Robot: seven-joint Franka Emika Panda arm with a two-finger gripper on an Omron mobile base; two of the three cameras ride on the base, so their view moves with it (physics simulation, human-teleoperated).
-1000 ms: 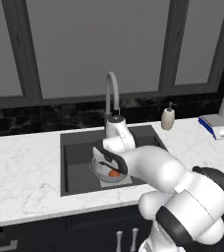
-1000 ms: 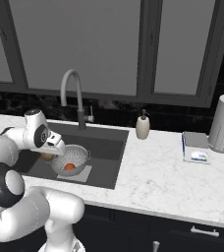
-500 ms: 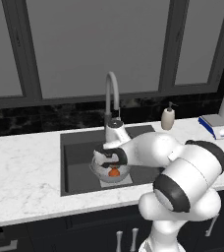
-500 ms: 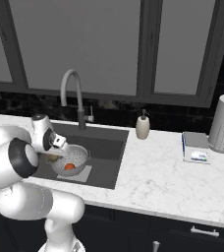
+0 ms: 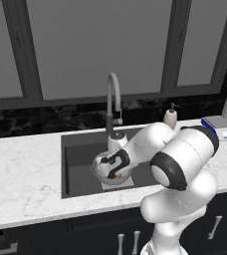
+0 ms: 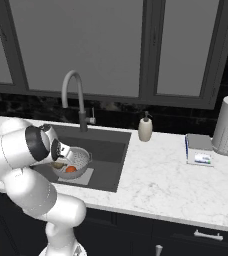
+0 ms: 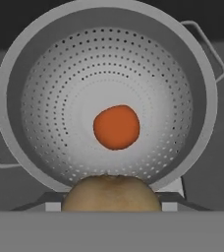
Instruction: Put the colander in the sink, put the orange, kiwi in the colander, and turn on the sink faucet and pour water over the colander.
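worktop (image 6: 161, 175): we see white marble running on both sides of the hand, with the basin cut into it.
sink (image 5: 80, 154): dark grey rectangle directly under the hand; its long axis runs along the worktop's front edge.
arm: we see it bent low over the basin, forearm reaching in from the front, wrist turned so the hand looks straight down.
sink faucet (image 6: 72, 95): tall grey gooseneck rising behind the hand, at the back rim of the basin; its arch curls forward toward the hand.
colander (image 7: 109, 98): we find it straight below the hand, upright, mouth open to the hand, resting on the pale drain plate on the basin floor; its two side handles stick out to opposite sides of the rim.
hand (image 6: 59, 163): above the colander's near rim, pinching the kiwi between its fingers.
orange (image 7: 116, 127): lies at the bottom centre of the colander, below and just ahead of the hand, apart from the kiwi.
kiwi (image 7: 111, 193): held in the hand, over the colander's near edge; in the hand view its long axis lies crosswise, from one finger to the other.
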